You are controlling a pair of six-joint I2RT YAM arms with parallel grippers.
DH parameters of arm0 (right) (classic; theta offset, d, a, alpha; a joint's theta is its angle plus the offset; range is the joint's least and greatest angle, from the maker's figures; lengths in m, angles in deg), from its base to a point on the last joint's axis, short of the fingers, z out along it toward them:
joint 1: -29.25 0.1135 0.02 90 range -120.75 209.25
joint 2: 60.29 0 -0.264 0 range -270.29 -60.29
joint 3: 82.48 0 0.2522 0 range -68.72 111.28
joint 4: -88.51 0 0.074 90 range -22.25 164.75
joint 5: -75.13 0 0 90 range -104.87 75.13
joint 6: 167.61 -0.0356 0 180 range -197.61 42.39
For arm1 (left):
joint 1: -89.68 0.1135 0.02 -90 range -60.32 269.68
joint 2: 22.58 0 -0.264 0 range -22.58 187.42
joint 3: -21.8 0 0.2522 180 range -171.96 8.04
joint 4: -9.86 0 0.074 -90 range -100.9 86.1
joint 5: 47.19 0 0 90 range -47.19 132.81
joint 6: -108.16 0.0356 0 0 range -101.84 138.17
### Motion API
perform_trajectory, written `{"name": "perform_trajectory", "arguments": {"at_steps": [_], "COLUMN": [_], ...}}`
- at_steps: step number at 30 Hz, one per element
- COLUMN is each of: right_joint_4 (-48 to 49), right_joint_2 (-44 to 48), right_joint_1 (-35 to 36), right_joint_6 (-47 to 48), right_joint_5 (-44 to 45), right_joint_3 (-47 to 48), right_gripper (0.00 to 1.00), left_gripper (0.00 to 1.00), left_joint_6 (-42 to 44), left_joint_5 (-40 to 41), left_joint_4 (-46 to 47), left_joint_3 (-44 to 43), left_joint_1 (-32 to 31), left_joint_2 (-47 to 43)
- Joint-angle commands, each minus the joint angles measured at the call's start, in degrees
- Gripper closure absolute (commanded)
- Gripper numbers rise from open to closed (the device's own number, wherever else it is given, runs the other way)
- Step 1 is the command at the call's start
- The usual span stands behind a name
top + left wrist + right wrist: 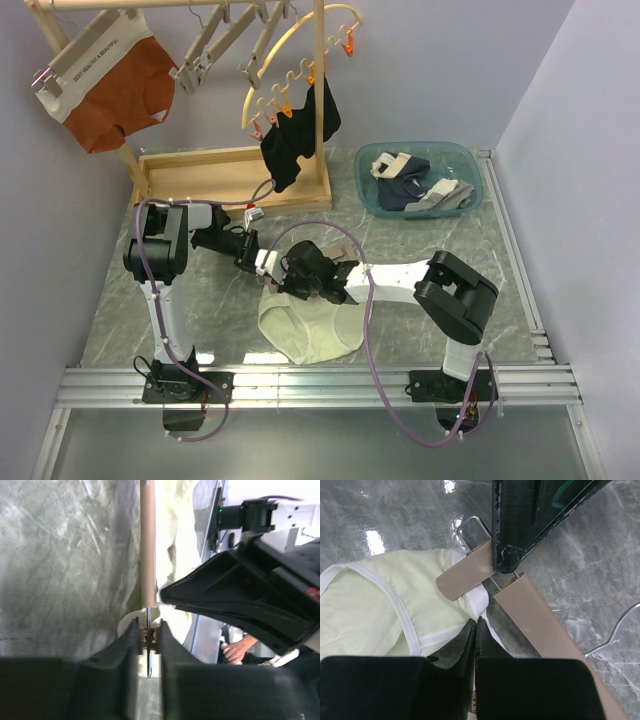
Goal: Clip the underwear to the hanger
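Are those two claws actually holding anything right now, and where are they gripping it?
Right tool pinches the underwear by its white waistband edge. Left tool grips the hanger by the clip at the bar's end.

underwear point(310, 330): pale yellow, with white bands along the edges
hanger point(540, 615): light brown wood, with shiny silver wire
table point(480, 260): grey stone look, with thin pale lines running through it
briefs point(120, 90), upper left of the frame: rusty orange, with a white band that has small dark letters
garment point(300, 135), top middle: black all over
hoop point(300, 27): yellow
pegs point(283, 108): orange
tub point(470, 160), upper right: see-through blue-green
clothes in the tub point(415, 185): dark blue, grey and white
tray point(200, 160): light wood
left arm point(160, 250): black and white, with a purple cable
right arm point(400, 280): white and black, with a purple cable
walls point(560, 100): very pale purple
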Motion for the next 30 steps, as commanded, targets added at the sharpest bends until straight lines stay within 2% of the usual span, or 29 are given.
{"name": "perform_trajectory", "arguments": {"at_steps": [1,2,5,13,17,20,22,23,26,30], "right_joint_4": [0.9,0.8,0.4,-2.0,-3.3,-4.9,-6.9,-7.6,-10.4,-12.0], "right_joint_2": [0.1,0.1,0.1,-0.6,0.8,2.6,3.7,4.7,7.2,11.3], "right_joint_1": [-0.4,-0.4,-0.4,-0.4,-0.3,-0.3,-0.3,-0.3,-0.4,-1.9], "right_joint_6": [-0.2,-0.1,0.2,0.7,0.1,-0.7,-1.2,-1.7,-2.5,-4.8], "right_joint_5": [0.5,0.5,0.4,-0.6,-0.7,-0.9,-1.4,-1.7,-2.6,-3.7], "right_joint_3": [2.6,2.6,2.7,3.9,3.4,3.4,3.6,3.8,3.8,2.1], "right_gripper": [1.0,1.0,1.0,0.99,0.87,0.73,0.69,0.61,0.49,0.49], "left_gripper": [0.73,0.64,0.54,0.44,0.39,0.36,0.35,0.35,0.33,0.32], "left_joint_6": [-1.2,-1.6,-2.6,-3.2,-4.6,-6.0,-6.6,-7.0,-8.8,-10.1], "left_joint_5": [2.9,3.2,4.0,5.0,7.4,9.5,11.3,12.1,15.5,18.6], "left_joint_4": [2.3,2.8,4.0,4.0,4.9,5.8,6.3,6.7,9.4,11.9], "left_joint_3": [0.8,0.9,0.8,-0.4,-1.5,-2.1,-2.1,-2.1,-0.8,0.2], "left_joint_1": [-0.4,-0.4,-0.4,-0.4,-0.3,-0.2,-0.2,-0.2,-0.3,-1.1], "left_joint_2": [-2.2,-2.5,-3.4,-4.6,-7.0,-9.2,-10.8,-11.4,-15.8,-20.2]}}
